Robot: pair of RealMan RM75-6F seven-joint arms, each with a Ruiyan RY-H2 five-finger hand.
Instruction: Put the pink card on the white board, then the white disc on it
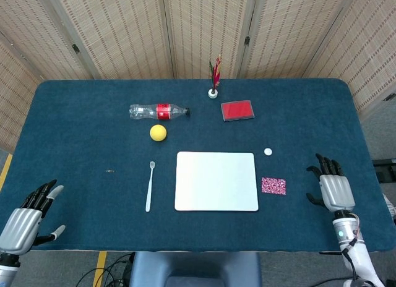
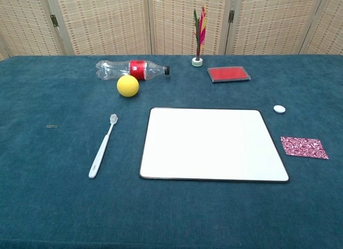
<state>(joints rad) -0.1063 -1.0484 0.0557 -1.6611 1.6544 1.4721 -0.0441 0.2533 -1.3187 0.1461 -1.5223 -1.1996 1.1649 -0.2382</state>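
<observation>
The white board (image 1: pixel 216 181) (image 2: pixel 213 145) lies flat in the middle of the blue table, bare. Just right of it lies the pink patterned card (image 1: pixel 273 186) (image 2: pixel 304 147). The small white disc (image 1: pixel 268 151) (image 2: pixel 279 109) sits a little beyond the card, off the board's far right corner. My right hand (image 1: pixel 333 187) hovers over the table right of the card, fingers apart, holding nothing. At the near left corner my left hand (image 1: pixel 26 218) is open and empty too. Neither hand shows in the chest view.
A white toothbrush (image 1: pixel 149 185) lies left of the board. Behind it are a yellow ball (image 1: pixel 158 133), a lying plastic bottle (image 1: pixel 158 111), a red case (image 1: pixel 237 110) and a feather shuttlecock (image 1: pixel 214 78). A tiny clip (image 1: pixel 110 171) lies at the left.
</observation>
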